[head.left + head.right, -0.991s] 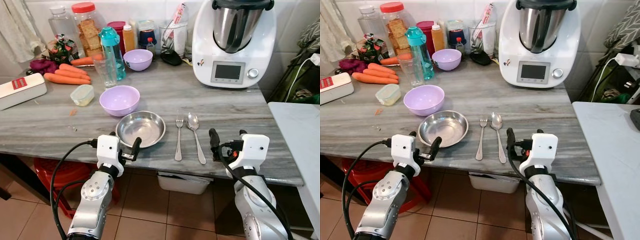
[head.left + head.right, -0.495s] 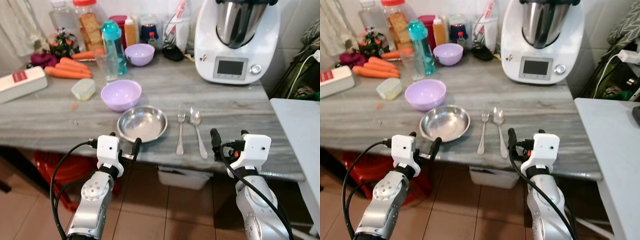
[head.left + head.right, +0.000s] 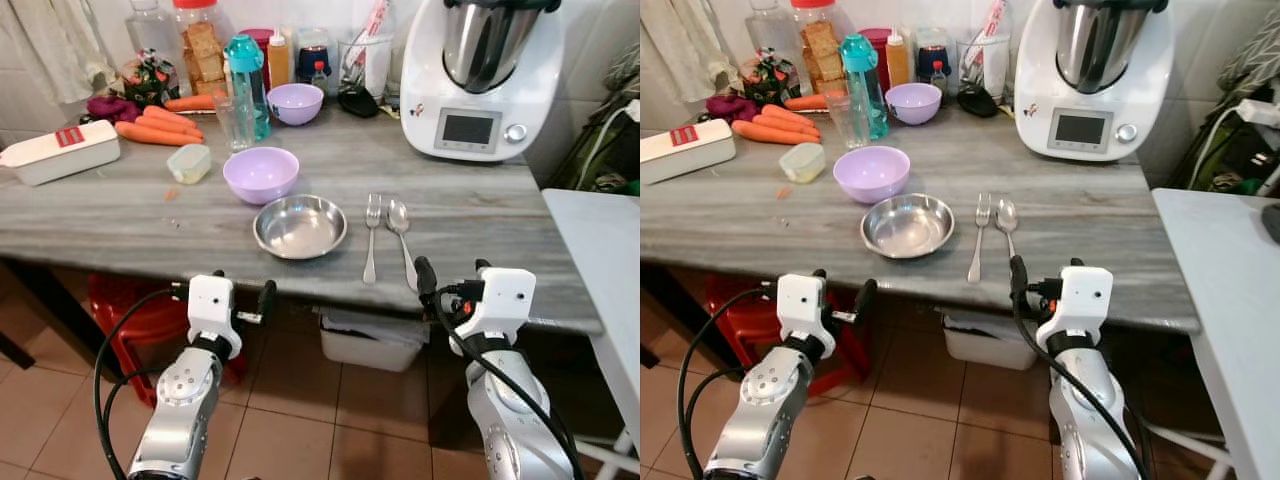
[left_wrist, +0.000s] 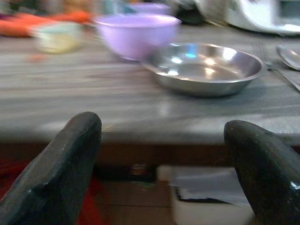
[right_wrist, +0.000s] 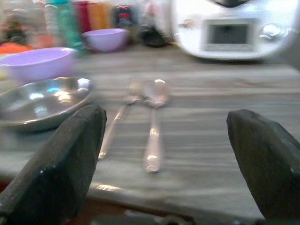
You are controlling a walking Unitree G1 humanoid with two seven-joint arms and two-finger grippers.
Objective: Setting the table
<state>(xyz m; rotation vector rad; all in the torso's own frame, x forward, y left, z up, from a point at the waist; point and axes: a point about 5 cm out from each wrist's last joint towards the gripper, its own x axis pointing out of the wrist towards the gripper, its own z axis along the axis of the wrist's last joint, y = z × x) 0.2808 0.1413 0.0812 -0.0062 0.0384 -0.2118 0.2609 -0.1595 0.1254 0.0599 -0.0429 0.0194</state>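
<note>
1. The left tool (image 3: 245,300) hangs just in front of the counter's (image 3: 120,215) near edge, over the tiled floor (image 3: 300,420); its two black fingers (image 4: 61,164) stand wide apart with nothing between them.
2. The right tool (image 3: 445,285) is level with the near edge of the counter toward its right end, fingers (image 5: 75,154) likewise spread and empty, aimed at the cutlery.
3. Under the counter sit a red stool (image 3: 125,310) on the left and a white bin (image 3: 370,345) near the middle.
4. Near the middle of the counter's near edge lies the steel plate (image 3: 300,226), shallow and empty.
5. Just right of the plate lie the fork (image 3: 371,235) and the spoon (image 3: 401,240), side by side, handles toward the near edge, close together but apart.
6. Just behind the plate stands a lilac bowl (image 3: 261,174), nearly touching its rim.
7. Left of that bowl sits a small lidded tub (image 3: 190,163); a white box with a red label (image 3: 60,152) lies by the left edge.
8. Farther back are carrots (image 3: 155,128), a drinking glass (image 3: 233,122), a teal bottle (image 3: 248,82) and a second, smaller lilac bowl (image 3: 296,103).
9. Along the far edge stand jars and bottles, and at the far right corner a white kitchen machine (image 3: 487,80) with a steel jug.
</note>
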